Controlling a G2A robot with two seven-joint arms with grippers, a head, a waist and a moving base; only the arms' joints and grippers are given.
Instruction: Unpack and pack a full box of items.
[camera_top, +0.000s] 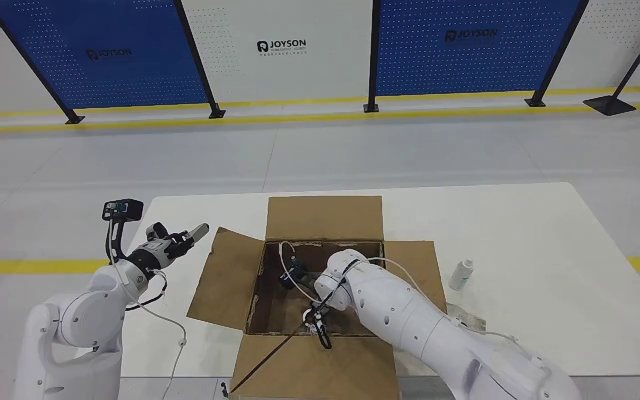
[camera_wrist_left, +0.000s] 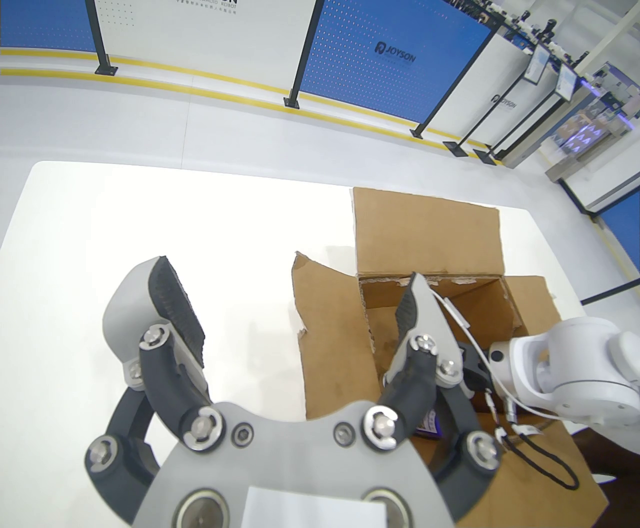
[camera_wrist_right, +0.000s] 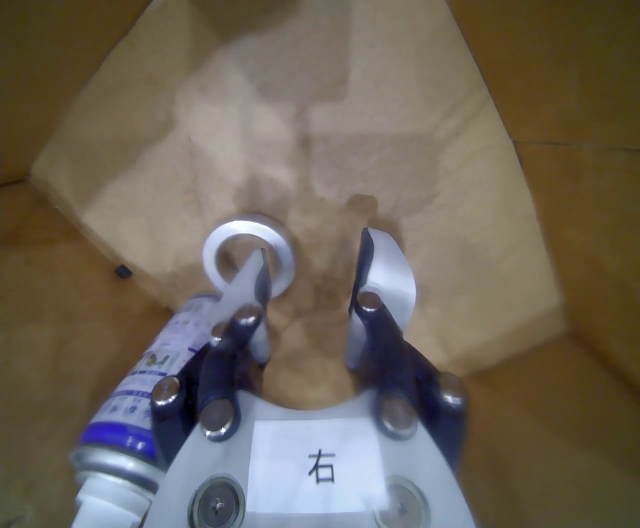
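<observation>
Right gripper: low inside the cardboard box, fingers spread, nothing between them.
Spray can: blue-and-white label, stands upright on the box floor, just beside one finger of the right gripper.
Box: stands mid-table, all four flaps folded outward.
Left gripper: hangs above bare table, off the box's left flap, fingers spread wide, empty.
Small white bottle: upright on the table, just beyond the right flap.
</observation>
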